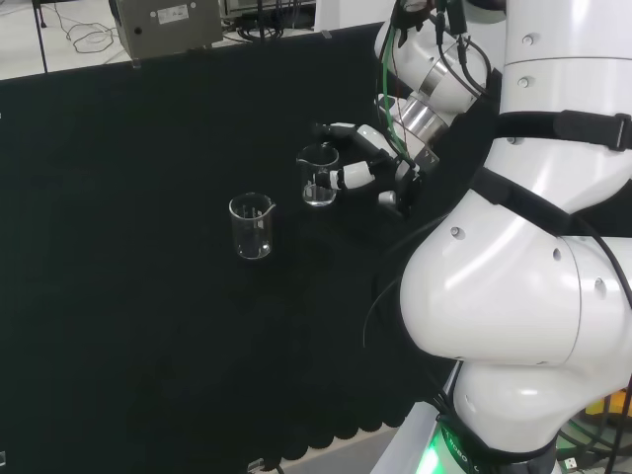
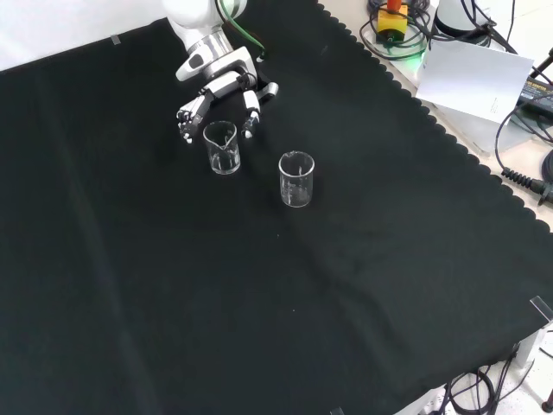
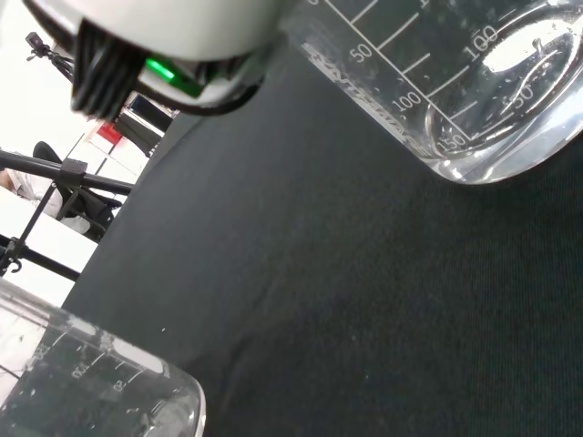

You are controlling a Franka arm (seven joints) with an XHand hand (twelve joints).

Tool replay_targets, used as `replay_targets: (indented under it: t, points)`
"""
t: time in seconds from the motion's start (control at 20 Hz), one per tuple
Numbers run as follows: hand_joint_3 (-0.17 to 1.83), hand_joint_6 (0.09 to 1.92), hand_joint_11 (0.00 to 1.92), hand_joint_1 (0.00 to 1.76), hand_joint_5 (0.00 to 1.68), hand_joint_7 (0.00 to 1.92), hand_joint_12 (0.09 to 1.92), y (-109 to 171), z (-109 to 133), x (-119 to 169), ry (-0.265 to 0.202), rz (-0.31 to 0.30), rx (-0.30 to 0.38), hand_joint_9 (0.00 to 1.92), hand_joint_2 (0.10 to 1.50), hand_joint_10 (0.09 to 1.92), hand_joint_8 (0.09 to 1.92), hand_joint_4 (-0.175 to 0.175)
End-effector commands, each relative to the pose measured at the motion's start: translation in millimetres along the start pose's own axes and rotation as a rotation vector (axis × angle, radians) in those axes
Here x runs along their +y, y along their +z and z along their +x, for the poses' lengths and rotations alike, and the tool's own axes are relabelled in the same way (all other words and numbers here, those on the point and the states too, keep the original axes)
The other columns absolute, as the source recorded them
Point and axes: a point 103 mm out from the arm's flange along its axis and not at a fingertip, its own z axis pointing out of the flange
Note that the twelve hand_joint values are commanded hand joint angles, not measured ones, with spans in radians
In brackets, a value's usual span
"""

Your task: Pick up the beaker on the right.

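Two clear graduated beakers stand upright on the black cloth. In the head view the right beaker [image 1: 318, 176] has the hand [image 1: 370, 166] just to its right. Fingers [image 1: 334, 129] reach past its far side and the thumb lies by its near side, all fairly straight, with a gap showing in the front view. There the hand [image 2: 220, 86] comes down from the top, its fingers [image 2: 187, 113] flanking this beaker [image 2: 222, 148]. The other beaker [image 1: 251, 226] [image 2: 296, 179] stands apart. The wrist view shows one beaker's base [image 3: 474, 100] close up and another beaker's wall [image 3: 91, 382].
The arm's white links [image 1: 513, 267] stand at the head view's right. A grey box [image 1: 166, 25] sits beyond the cloth's far edge. In the front view, cables, a white sheet [image 2: 475, 76] and a red button [image 2: 396, 19] lie off the scalloped cloth edge.
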Motion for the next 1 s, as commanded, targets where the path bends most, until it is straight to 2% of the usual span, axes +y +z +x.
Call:
replay_targets:
  t: [0.05, 0.15, 1.0]
  points:
    - [0.63, 0.09, 0.03, 0.96, 0.51, 0.31, 1.37, 6.9, -3.2, 5.4, 0.018, 0.001, 0.041, 0.46, 0.49, 0.62, 0.68, -0.037]
    - [0.64, 0.10, 0.04, 0.96, 0.51, 0.31, 1.37, 9.4, -4.1, 5.7, 0.027, -0.012, 0.080, 0.47, 0.48, 0.61, 0.68, -0.040]
    - [0.66, 0.12, 0.05, 0.98, 0.52, 0.33, 1.37, 18.6, -6.1, 12.9, 0.041, 0.001, 0.096, 0.49, 0.48, 0.60, 0.69, -0.045]
